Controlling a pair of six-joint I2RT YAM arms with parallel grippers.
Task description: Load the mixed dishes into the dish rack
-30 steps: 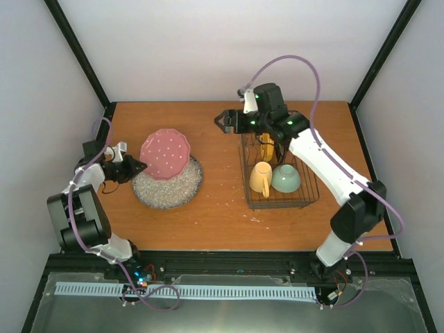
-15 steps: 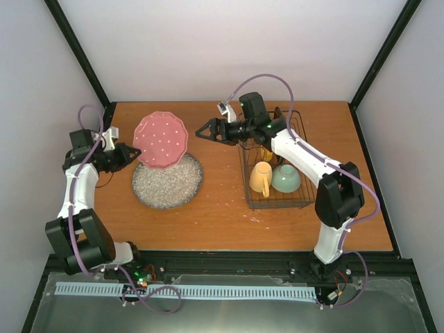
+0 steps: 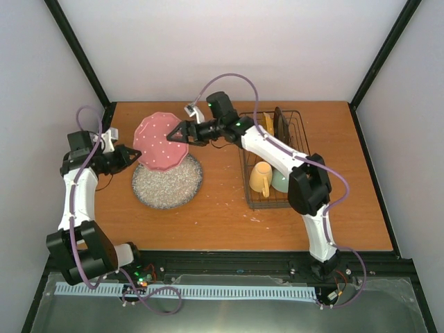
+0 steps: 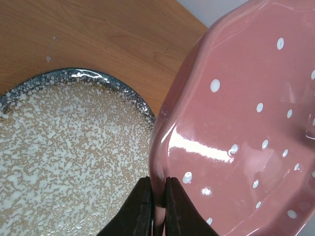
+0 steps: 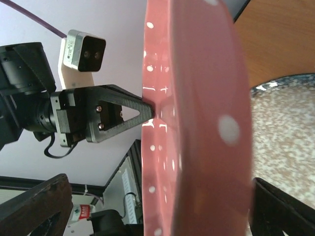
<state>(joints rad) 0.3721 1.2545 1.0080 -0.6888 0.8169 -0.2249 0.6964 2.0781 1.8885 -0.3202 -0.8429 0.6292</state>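
One pink plate (image 3: 161,141), white-dotted, held tilted, face up, above the far rim of the speckled plate (image 3: 167,184); left gripper (image 4: 158,191) pinched tight on its left rim, right gripper (image 3: 173,134) with jaws wide, straddling its right rim. One dish rack (image 3: 274,202), on the right half of the table (image 3: 222,215), well apart from the pink plate, holding a yellow mug (image 3: 261,179) and a green bowl (image 3: 280,182).

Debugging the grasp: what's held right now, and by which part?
Left gripper pinches the pink plate by its rim. Right gripper is open, straddling the opposite rim, holding nothing.
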